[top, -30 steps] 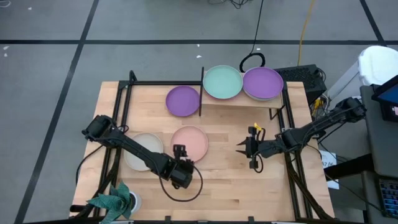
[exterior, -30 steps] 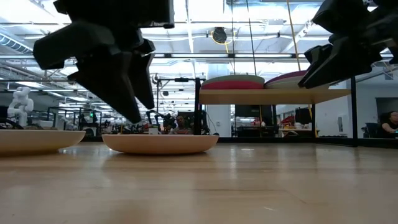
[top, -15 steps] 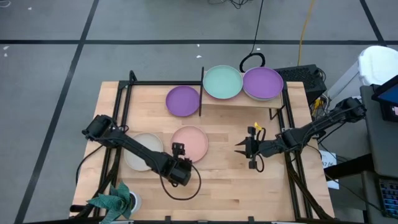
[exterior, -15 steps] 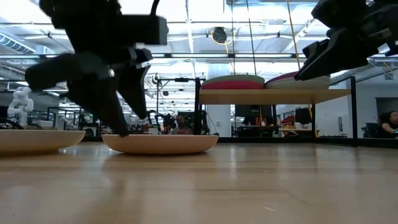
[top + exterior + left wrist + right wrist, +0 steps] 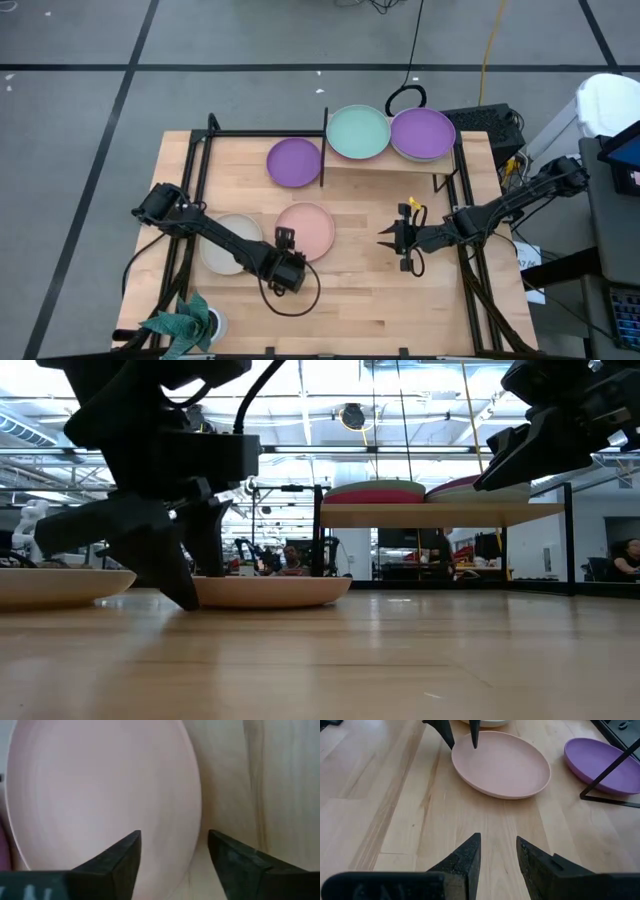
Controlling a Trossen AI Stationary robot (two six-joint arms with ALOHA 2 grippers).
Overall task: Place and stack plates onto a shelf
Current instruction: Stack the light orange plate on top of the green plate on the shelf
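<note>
A peach plate (image 5: pixel 306 229) lies flat on the table, with a beige plate (image 5: pixel 226 244) to its left and a purple plate (image 5: pixel 294 162) farther back. The shelf (image 5: pixel 386 166) carries a mint plate (image 5: pixel 358 132) and a purple plate (image 5: pixel 423 133), each on top of other plates. My left gripper (image 5: pixel 285 237) is open and low at the peach plate's near-left rim, one finger over the plate and one outside it. My right gripper (image 5: pixel 384 238) hangs open above the table, right of the peach plate. My left gripper (image 5: pixel 172 837) stands astride the peach plate's near-left rim (image 5: pixel 196 827), coming from above and the near side. One finger (image 5: pixel 474 734) is inside the rim and one finger (image 5: pixel 445 732) outside. Whether either touches the plate, I cannot tell. The plate lies flat on the table.
A black frame (image 5: pixel 262 133) runs along the table's far and side edges, and the shelf's upright (image 5: pixel 325 140) stands beside the purple plate. A green leafy thing (image 5: pixel 180 323) sits at the near-left corner. Bare wood (image 5: pixel 370 300) lies between the arms, toward the near edge.
My left gripper has come down from above the table to table height at the peach plate's rim, moving a little toward the far edge, and has partly closed. The plates have not moved.
</note>
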